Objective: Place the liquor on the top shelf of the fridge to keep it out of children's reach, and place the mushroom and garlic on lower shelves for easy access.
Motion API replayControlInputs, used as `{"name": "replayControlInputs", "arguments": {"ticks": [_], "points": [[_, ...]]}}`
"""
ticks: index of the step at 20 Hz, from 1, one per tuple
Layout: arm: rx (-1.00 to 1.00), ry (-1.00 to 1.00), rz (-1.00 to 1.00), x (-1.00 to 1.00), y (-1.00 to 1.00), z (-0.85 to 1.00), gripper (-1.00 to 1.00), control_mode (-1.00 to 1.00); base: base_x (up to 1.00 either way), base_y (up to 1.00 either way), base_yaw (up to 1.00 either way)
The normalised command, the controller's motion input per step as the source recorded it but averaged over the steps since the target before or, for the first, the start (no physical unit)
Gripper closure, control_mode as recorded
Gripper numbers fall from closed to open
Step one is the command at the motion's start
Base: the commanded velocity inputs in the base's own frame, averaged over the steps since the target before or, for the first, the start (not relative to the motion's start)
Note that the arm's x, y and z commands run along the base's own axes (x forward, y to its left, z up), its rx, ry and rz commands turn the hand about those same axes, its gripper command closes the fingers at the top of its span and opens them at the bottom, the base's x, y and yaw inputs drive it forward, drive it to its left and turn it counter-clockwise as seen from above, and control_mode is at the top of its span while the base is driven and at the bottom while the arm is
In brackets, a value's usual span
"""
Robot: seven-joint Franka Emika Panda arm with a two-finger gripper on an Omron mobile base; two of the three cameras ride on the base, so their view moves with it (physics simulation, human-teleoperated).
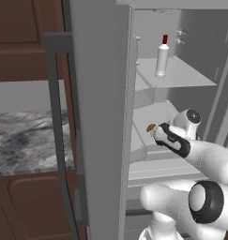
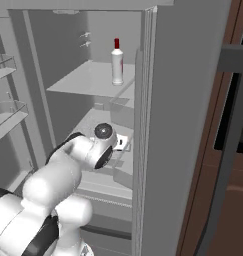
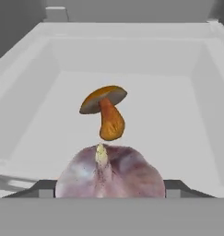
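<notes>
The tool (image 3: 109, 191) reaches into the open fridge (image 1: 99, 117), its tips set wide on either side of the garlic (image 3: 109, 173), which fills the gap between them; whether they press it cannot be told. Just beyond the garlic, the mushroom (image 3: 106, 110) lies in the tray (image 3: 35, 124), one of the lower shelves, cap tilted away. Well above the tool, the liquor (image 1: 162, 57) stands upright on the top shelf (image 1: 186, 75). Away past the fridge door, a marbled worktop (image 1: 26, 140) sits among brown cabinets (image 1: 21, 42).
</notes>
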Motion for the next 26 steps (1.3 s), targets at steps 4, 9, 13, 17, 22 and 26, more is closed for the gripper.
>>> {"name": "replayControlInputs", "arguments": {"ticks": [4, 9, 13, 17, 22, 26], "points": [[0.02, 0.00, 0.00, 0.82, -0.26, -0.27, 1.00, -1.00, 0.00, 0.00, 0.00], [0.01, 0.00, 0.00, 0.79, -0.21, -0.06, -1.00, -1.00, 0.00, 0.00, 0.00], [0.00, 0.00, 0.01, 0.25, -0.09, 0.00, -1.00, -1.00, 0.00, 0.00, 0.00], [0.00, 0.00, 0.02, 0.00, 0.00, 0.10, -1.00, -1.00, 0.00, 0.00, 0.00], [0.00, 0.07, 0.00, -0.04, -0.03, 0.66, -1.00, -1.00, 0.00, 0.00, 0.00], [-0.02, 0.04, 0.00, -0.30, 0.00, 0.86, -1.00, -1.00, 0.00, 0.00, 0.00]]}}
